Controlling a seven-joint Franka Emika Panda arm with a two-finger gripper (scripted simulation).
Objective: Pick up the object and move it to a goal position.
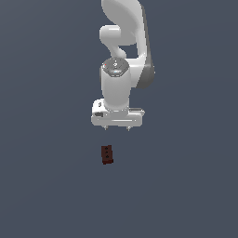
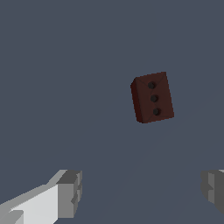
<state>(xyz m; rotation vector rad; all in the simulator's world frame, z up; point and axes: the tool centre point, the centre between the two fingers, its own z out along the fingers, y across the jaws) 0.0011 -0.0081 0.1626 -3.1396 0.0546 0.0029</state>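
The object is a small dark reddish-brown block (image 1: 107, 155) with three dark dots on its upper face. It lies on the grey floor, in front of and below the white gripper (image 1: 117, 127) in the exterior view. The gripper hangs above the floor, apart from the block, with its jaws spread wide and nothing between them. In the wrist view the block (image 2: 152, 97) lies ahead of the gripper (image 2: 142, 191), whose two grey fingertips (image 2: 70, 192) show far apart at the frame's edges.
The white arm (image 1: 124, 51) rises behind the gripper. A flat dark grey floor (image 1: 186, 186) fills both views. No goal marker shows.
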